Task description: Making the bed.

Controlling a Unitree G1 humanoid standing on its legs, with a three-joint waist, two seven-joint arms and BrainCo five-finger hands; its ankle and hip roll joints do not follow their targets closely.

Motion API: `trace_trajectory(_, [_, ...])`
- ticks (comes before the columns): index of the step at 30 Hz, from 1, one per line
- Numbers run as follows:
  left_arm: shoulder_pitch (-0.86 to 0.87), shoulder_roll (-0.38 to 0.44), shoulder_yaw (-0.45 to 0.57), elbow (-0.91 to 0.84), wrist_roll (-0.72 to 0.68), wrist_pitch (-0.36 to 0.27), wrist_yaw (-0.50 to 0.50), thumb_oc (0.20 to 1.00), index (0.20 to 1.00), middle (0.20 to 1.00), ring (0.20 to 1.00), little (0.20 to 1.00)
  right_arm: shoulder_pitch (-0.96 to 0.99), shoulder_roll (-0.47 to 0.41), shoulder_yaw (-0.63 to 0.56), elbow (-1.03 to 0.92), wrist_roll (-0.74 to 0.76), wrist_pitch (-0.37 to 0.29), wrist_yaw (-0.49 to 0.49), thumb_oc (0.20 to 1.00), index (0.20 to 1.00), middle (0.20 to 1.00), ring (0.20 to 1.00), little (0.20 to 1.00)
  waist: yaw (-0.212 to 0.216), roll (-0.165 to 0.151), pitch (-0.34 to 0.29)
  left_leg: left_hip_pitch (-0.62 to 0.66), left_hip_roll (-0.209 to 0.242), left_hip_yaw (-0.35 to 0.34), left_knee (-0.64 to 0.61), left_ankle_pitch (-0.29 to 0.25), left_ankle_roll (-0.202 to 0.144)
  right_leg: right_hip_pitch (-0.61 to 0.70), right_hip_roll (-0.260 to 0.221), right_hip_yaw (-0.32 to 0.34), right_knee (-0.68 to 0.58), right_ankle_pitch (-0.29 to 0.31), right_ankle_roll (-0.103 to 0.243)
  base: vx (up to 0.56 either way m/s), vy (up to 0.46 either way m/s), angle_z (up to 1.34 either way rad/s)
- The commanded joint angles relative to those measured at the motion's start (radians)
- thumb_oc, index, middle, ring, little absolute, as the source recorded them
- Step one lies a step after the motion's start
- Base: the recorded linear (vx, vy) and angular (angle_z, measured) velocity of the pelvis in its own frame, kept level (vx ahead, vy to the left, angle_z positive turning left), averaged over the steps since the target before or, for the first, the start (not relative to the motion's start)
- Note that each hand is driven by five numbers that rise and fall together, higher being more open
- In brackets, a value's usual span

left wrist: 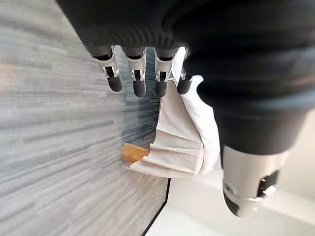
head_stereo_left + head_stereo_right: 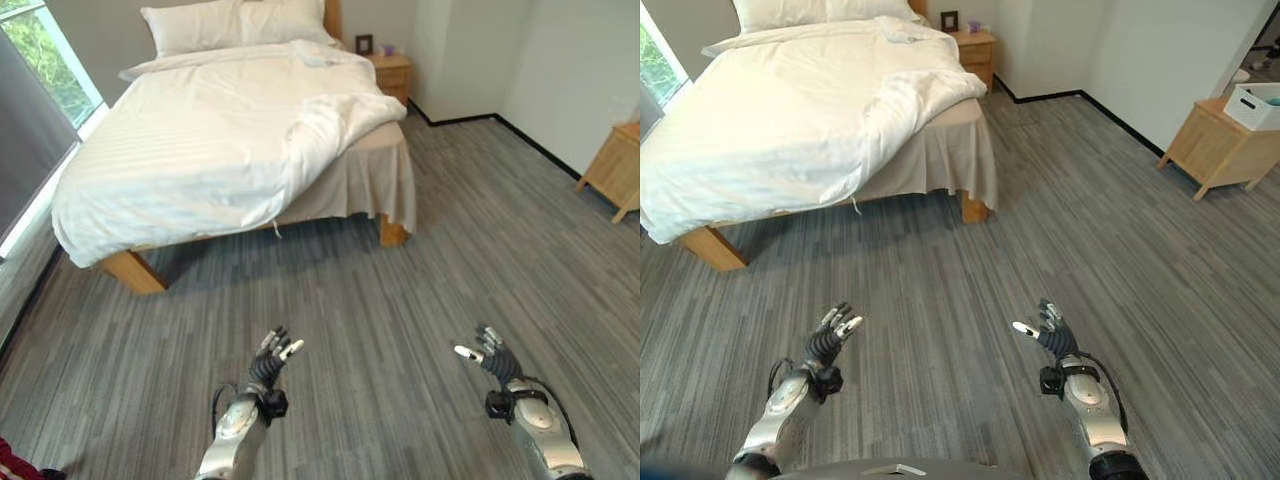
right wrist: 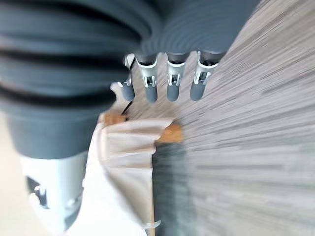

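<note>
Approach stage of bed-making, as seen from within the room. The wooden-framed bed point(image 2: 130, 272) with its beige skirt stood across a stretch of grey wood-grain plank floor point(image 2: 400, 320), at about eleven o'clock from the robot and well apart from both hands. The white striped duvet point(image 2: 200, 150) lay over the mattress unevenly: its right-hand edge was bunched and rolled back in a thick fold point(image 2: 335, 120) near the foot corner, leaving the beige bed skirt point(image 2: 370, 180) exposed at that side, while the near-left corner hung low over the frame. Two white pillows point(image 2: 230, 22) rested at the headboard end, at twelve o'clock. The robot's left hand point(image 2: 272, 358) and right hand point(image 2: 490, 352) were raised over the bare floor at roughly seven and five o'clock, palms turned inward toward each other. In each wrist view the fingers point(image 1: 139, 81) of the left and the fingers point(image 3: 172, 81) of the right hung straight and slightly spread, relaxed and wide; neither hand held or touched anything. By appearance, no handling of the bedding was under way; the step in hand was judged to be closing on the bed. The next move would likely call for stepping toward the foot corner at one o'clock, reaching for the rolled fold and drawing it out flat over the exposed skirt. A small wooden nightstand point(image 2: 392, 72) stood beside the headboard, and a second low wooden cabinet point(image 2: 1215, 145) at two o'clock by the wall.
</note>
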Motion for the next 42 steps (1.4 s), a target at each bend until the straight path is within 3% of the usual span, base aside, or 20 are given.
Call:
trace_trajectory(1, [-0.021,0.032,0.052,-0.018,-0.002,-0.043,-0.021,1.000,1.000,1.000,1.000,1.000,-0.018,-0.021,0.004,-0.077,-0.027,-0.051,0.035,1.000,1.000,1.000,1.000,1.000,0.009,-0.048,-0.003,0.011,0.026,-0.015,0.000,-0.009,-0.088,-0.011,-0.106,-0.019,-0.043,0.106,0.133,0.01,0.034,0.01])
trace_trajectory(5, [-0.020,0.046,0.094,-0.047,0.013,-0.046,-0.009,1.000,1.000,1.000,1.000,1.000,-0.047,-0.047,0.004,-0.077,-0.126,-0.025,0.010,1.000,1.000,1.000,1.000,1.000,0.020,-0.049,0.009,0.006,0.015,-0.018,0.000,-0.018,-0.080,-0.013,-0.118,-0.021,-0.043,0.113,0.139,0.01,0.058,0.02])
trace_trajectory(13, [-0.040,0.051,0.117,-0.068,0.021,-0.054,0.014,1.000,1.000,1.000,1.000,1.000,-0.083,-0.038,0.020,-0.104,-0.117,-0.025,0.019,1.000,1.000,1.000,1.000,1.000,0.024,-0.044,0.040,-0.001,-0.009,-0.014,0.000,-0.031,-0.051,-0.060,-0.155,-0.006,0.026,0.124,0.158,-0.01,0.091,-0.04])
trace_trajectory(14, [-0.060,0.047,0.112,-0.070,0.018,-0.052,0.020,1.000,1.000,1.000,1.000,1.000,-0.097,-0.043,0.028,-0.112,-0.143,-0.019,0.017,1.000,1.000,1.000,1.000,1.000,0.027,-0.036,0.060,-0.002,-0.019,-0.015,0.000,-0.038,-0.032,-0.124,-0.180,0.012,0.149,0.109,0.168,-0.05,0.163,-0.19])
trace_trajectory(15, [-0.060,0.047,0.112,-0.070,0.018,-0.052,0.020,1.000,1.000,1.000,1.000,1.000,-0.097,-0.043,0.028,-0.112,-0.143,-0.019,0.017,1.000,1.000,1.000,1.000,1.000,0.027,-0.036,0.059,-0.002,-0.019,-0.015,0.000,-0.038,-0.031,-0.126,-0.180,0.013,0.151,0.109,0.168,-0.02,0.310,-0.29])
trace_trajectory(16, [-0.080,0.053,0.098,-0.075,0.035,-0.046,0.027,1.000,1.000,1.000,1.000,1.000,-0.101,-0.026,0.036,-0.108,-0.128,-0.012,0.010,1.000,1.000,1.000,1.000,1.000,0.018,-0.029,0.094,0.022,-0.033,-0.022,0.000,-0.048,0.000,-0.239,-0.207,0.053,0.423,0.186,0.188,0.04,0.257,-0.30])
trace_trajectory(17, [-0.093,0.053,0.095,-0.077,0.033,-0.046,0.037,1.000,1.000,1.000,1.000,1.000,-0.105,-0.007,0.044,-0.102,-0.104,-0.012,0.007,1.000,1.000,1.000,1.000,1.000,0.010,-0.020,0.113,0.037,-0.028,-0.024,0.000,-0.051,0.011,-0.275,-0.209,0.053,0.515,0.220,0.186,0.08,0.273,-0.09])
trace_trajectory(19, [-0.103,0.053,0.093,-0.089,0.027,-0.043,0.036,1.000,1.000,1.000,1.000,1.000,-0.100,0.006,0.052,-0.114,-0.085,-0.013,0.015,1.000,1.000,1.000,1.000,1.000,-0.001,-0.017,0.130,0.058,-0.016,-0.033,0.000,-0.061,0.009,-0.340,-0.199,0.070,0.575,0.222,0.191,0.17,0.046,0.15])
trace_trajectory(22, [-0.112,0.073,0.080,-0.107,0.069,-0.041,0.023,1.000,1.000,1.000,1.000,1.000,-0.078,0.021,0.042,-0.124,-0.031,-0.008,0.030,1.000,1.000,1.000,1.000,1.000,-0.022,-0.028,0.127,0.097,-0.004,-0.039,0.000,-0.095,-0.019,-0.385,-0.221,0.058,0.417,0.216,0.192,0.36,-0.107,0.13])
trace_trajectory(23, [-0.130,0.086,0.062,-0.097,0.092,-0.045,0.027,1.000,1.000,1.000,1.000,1.000,-0.065,0.036,0.031,-0.097,0.063,-0.016,0.026,1.000,1.000,1.000,1.000,1.000,-0.047,-0.040,0.125,0.125,0.001,-0.064,0.000,-0.121,-0.046,-0.383,-0.213,0.066,0.221,0.226,0.200,0.51,-0.237,0.17])
trace_trajectory(25, [-0.159,0.091,0.048,-0.074,0.097,-0.040,0.031,1.000,1.000,1.000,1.000,1.000,-0.066,0.041,0.033,-0.092,0.101,-0.011,0.025,1.000,1.000,1.000,1.000,1.000,-0.079,-0.044,0.127,0.171,0.028,-0.086,0.000,-0.150,-0.077,-0.402,-0.188,0.075,0.028,0.293,0.223,0.49,-0.230,0.23])
trace_trajectory(28, [-0.175,0.083,0.039,-0.070,0.116,-0.038,0.033,1.000,1.000,1.000,1.000,1.000,-0.066,0.037,0.031,-0.112,0.104,-0.003,0.039,1.000,1.000,1.000,1.000,1.000,-0.091,-0.040,0.112,0.216,0.071,-0.093,0.000,-0.161,-0.106,-0.415,-0.182,0.028,-0.022,0.340,0.240,0.38,-0.179,0.42])
trace_trajectory(31, [-0.153,0.081,0.033,-0.091,0.123,-0.034,0.018,1.000,1.000,1.000,1.000,1.000,-0.054,0.028,0.029,-0.122,0.104,-0.003,0.058,1.000,1.000,1.000,1.000,1.000,-0.092,-0.031,0.092,0.249,0.108,-0.098,0.000,-0.121,-0.125,-0.389,-0.163,0.003,0.002,0.329,0.215,0.34,-0.175,0.38])
trace_trajectory(33, [-0.140,0.074,0.026,-0.105,0.133,-0.031,0.015,1.000,1.000,1.000,1.000,1.000,-0.067,0.012,0.037,-0.115,0.102,-0.001,0.058,1.000,1.000,1.000,1.000,1.000,-0.092,-0.010,0.083,0.241,0.169,-0.092,0.090,-0.002,-0.153,-0.363,-0.122,-0.022,0.046,0.292,0.174,0.47,-0.320,0.23])
trace_trajectory(34, [-0.144,0.061,0.022,-0.123,0.107,-0.026,0.008,1.000,1.000,1.000,1.000,1.000,-0.084,-0.007,0.038,-0.116,0.122,-0.007,0.058,1.000,1.000,1.000,1.000,1.000,-0.084,-0.007,0.083,0.143,0.190,-0.086,0.332,0.147,-0.180,-0.306,-0.098,-0.047,0.055,0.249,0.125,0.51,-0.441,-0.14])
trace_trajectory(36, [-0.136,0.056,0.019,-0.157,0.067,-0.024,-0.020,1.000,1.000,1.000,1.000,1.000,-0.086,-0.028,0.036,-0.129,0.147,-0.016,0.067,1.000,1.000,1.000,1.000,1.000,-0.067,-0.041,0.102,0.033,0.214,-0.038,0.621,0.234,-0.175,-0.206,-0.080,-0.067,0.029,0.196,0.065,0.50,-0.517,-0.05])
trace_trajectory(38, [-0.142,0.053,0.018,-0.157,0.043,-0.024,-0.029,1.000,1.000,1.000,1.000,1.000,-0.092,-0.051,0.031,-0.130,0.137,-0.016,0.061,1.000,1.000,1.000,1.000,1.000,-0.029,-0.069,0.134,-0.056,0.231,0.016,0.749,0.221,-0.156,-0.131,-0.066,-0.070,0.012,0.142,0.032,0.40,-0.396,0.07])
trace_trajectory(40, [-0.162,0.029,0.016,-0.130,0.001,-0.023,-0.024,1.000,1.000,1.000,1.000,1.000,-0.112,-0.065,0.023,-0.112,0.125,-0.012,0.036,1.000,1.000,1.000,1.000,1.000,0.000,-0.076,0.144,-0.150,0.260,0.083,0.734,0.208,-0.160,-0.058,-0.058,-0.071,-0.014,0.112,0.028,0.42,-0.231,-0.12])
trace_trajectory(42, [-0.168,0.015,0.018,-0.117,-0.027,-0.024,-0.026,1.000,1.000,1.000,1.000,1.000,-0.116,-0.064,0.000,-0.127,0.134,-0.015,0.015,1.000,1.000,1.000,1.000,1.000,0.029,-0.077,0.147,-0.252,0.249,0.081,0.662,0.192,-0.166,-0.004,-0.058,-0.058,-0.031,0.092,0.031,0.45,-0.096,0.04])
